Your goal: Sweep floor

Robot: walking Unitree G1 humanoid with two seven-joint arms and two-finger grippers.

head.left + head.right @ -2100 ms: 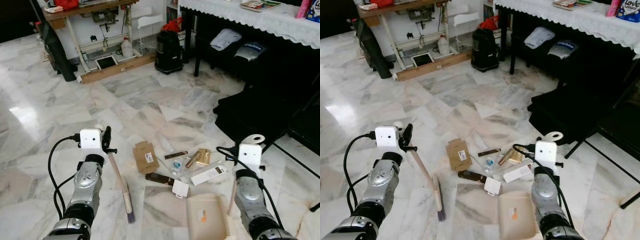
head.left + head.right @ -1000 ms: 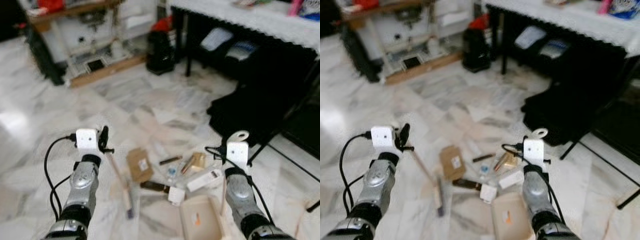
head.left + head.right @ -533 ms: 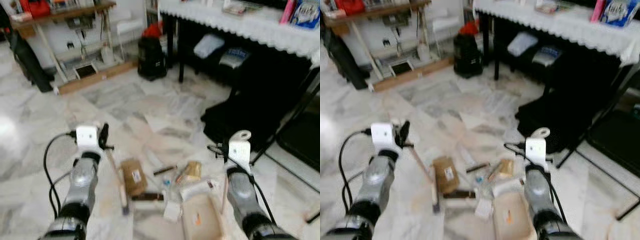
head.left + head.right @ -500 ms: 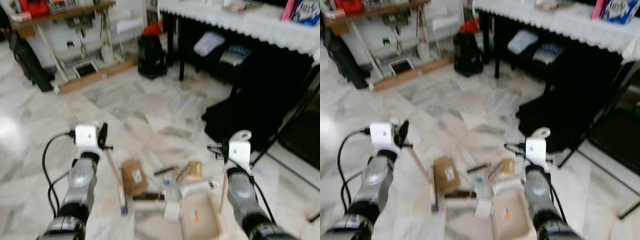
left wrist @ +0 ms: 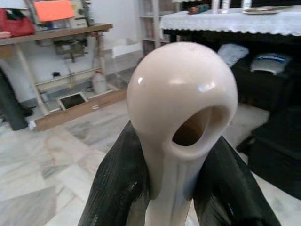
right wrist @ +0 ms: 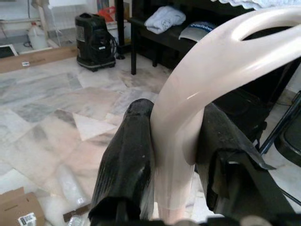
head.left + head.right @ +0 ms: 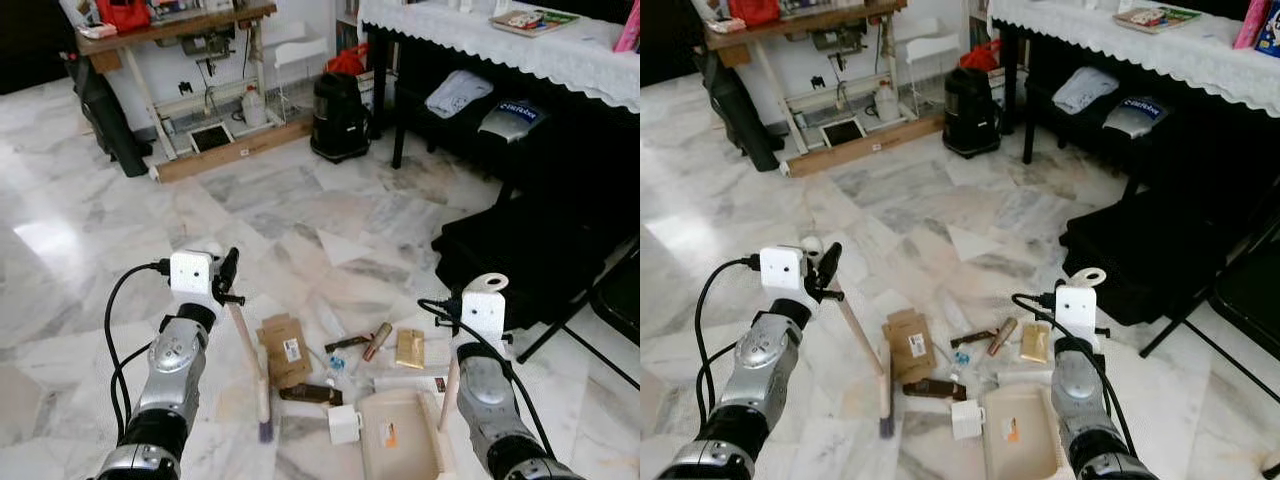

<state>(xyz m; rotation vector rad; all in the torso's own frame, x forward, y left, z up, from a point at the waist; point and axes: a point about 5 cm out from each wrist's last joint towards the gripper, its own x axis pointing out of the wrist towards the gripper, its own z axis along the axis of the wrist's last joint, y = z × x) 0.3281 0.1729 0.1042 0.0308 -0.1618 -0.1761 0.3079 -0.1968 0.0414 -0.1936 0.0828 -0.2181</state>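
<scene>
Much litter (image 7: pixel 330 360), white marble floor (image 7: pixel 90 250)

Silver jointed arms, white wrist camera boxes, looping black cables, black-fingered claws

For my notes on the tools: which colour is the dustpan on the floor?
The dustpan is pale beige, with a small orange label inside; the left eye view shows it best.

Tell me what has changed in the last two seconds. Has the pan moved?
The camera shifted. Judged against the litter, the dustpan in the right gripper has edged forward: the small white box now lies beside its left wall, not at its front corner. The left gripper still holds the broom. The cardboard box stayed put.
</scene>
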